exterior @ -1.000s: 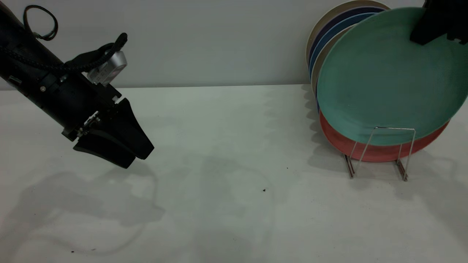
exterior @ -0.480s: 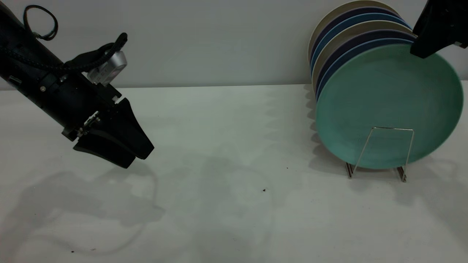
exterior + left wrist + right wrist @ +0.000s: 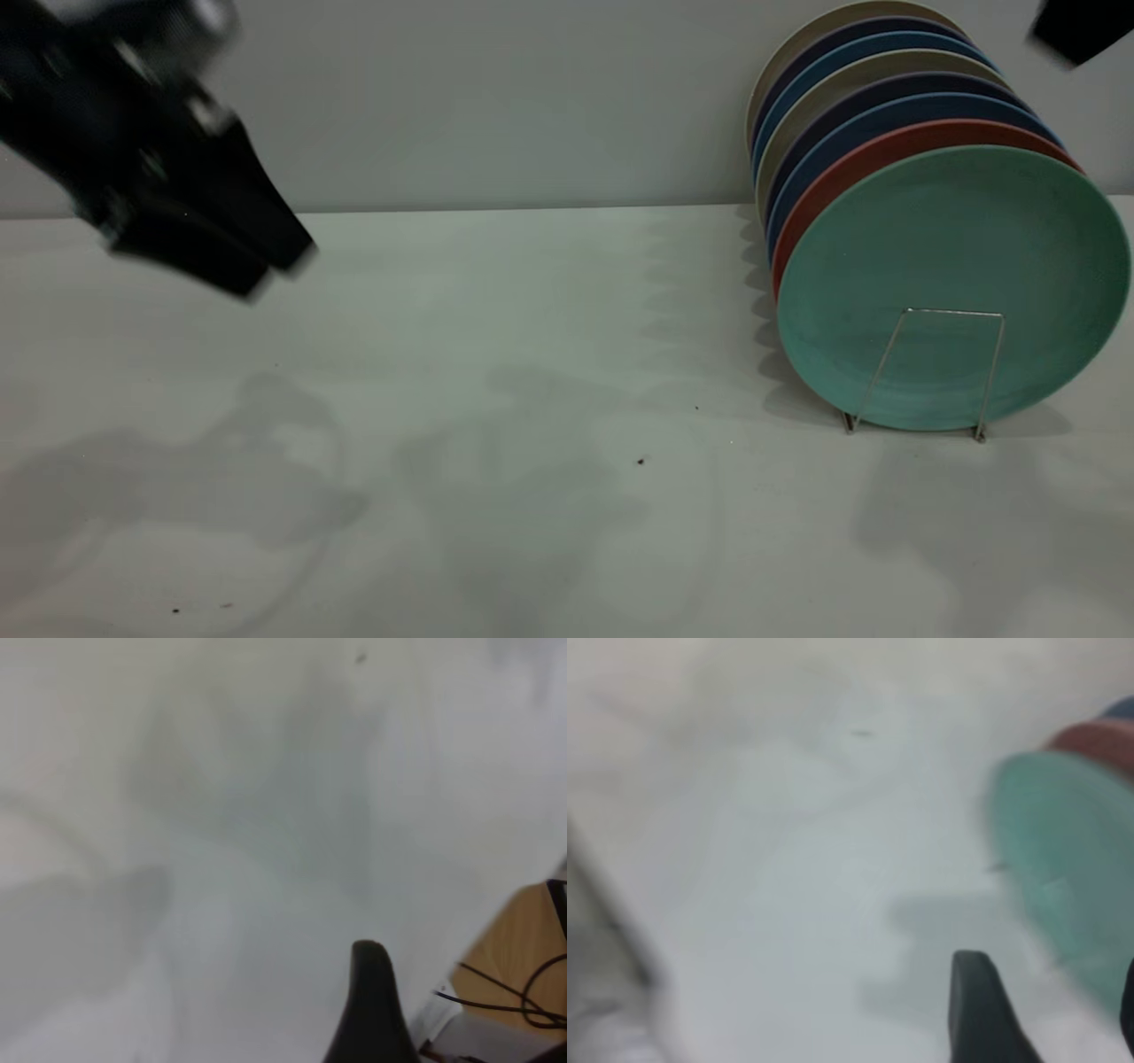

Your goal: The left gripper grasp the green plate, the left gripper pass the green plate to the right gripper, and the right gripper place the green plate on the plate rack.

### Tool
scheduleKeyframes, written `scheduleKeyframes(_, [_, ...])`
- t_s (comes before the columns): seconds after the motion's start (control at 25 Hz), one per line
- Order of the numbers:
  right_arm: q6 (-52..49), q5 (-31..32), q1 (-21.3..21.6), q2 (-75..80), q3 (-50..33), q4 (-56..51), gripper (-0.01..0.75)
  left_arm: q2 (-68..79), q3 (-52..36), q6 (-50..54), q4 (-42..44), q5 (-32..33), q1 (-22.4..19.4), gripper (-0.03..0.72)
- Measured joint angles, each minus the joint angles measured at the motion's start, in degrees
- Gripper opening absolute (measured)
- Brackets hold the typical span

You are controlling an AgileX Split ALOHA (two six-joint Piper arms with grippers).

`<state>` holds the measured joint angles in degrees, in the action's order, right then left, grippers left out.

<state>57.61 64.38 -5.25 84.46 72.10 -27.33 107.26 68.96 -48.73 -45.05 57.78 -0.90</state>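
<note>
The green plate (image 3: 952,257) stands on edge in the front slot of the plate rack (image 3: 944,312), leaning back on the other plates. It also shows in the right wrist view (image 3: 1072,859). My right gripper (image 3: 1076,31) is open and empty, high above the plate at the top right corner, clear of it; its fingers (image 3: 974,1010) stand well apart. My left gripper (image 3: 276,270) is open and empty, raised above the table at the far left. In the left wrist view only one finger (image 3: 370,992) shows, over bare table.
A salmon-pink plate (image 3: 886,151) stands right behind the green one, then several dark blue and beige plates (image 3: 842,97) stacked back toward the wall. White table (image 3: 532,399) spreads between the arms. A table edge and cables (image 3: 523,983) show in the left wrist view.
The right gripper let go of the green plate and rose to the top right. The plate dropped into the front slot. The left arm moved up and to the left.
</note>
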Motion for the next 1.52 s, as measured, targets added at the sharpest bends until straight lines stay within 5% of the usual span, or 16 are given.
scheduleKeyframes(0.36, [-28.19,5.92,0.00,-15.17,-4.37,4.69,0.392,-25.20,0.00,13.99,12.83,8.16,-0.78,0.589])
scheduleKeyframes(0.8, [-45.99,6.39,0.00,-37.82,-32.08,19.78,0.392,-47.35,-4.15,32.97,30.43,9.07,-0.78,0.589])
scheduleKeyframes(1.04, [-51.06,4.97,0.00,-52.13,-41.93,24.27,0.392,-55.36,-15.36,34.84,32.74,8.80,-0.78,0.588])
scheduleKeyframes(1.52, [-54.37,0.12,0.00,-67.16,-45.06,28.36,0.392,-66.08,-32.92,39.26,39.29,4.81,-0.78,0.588])
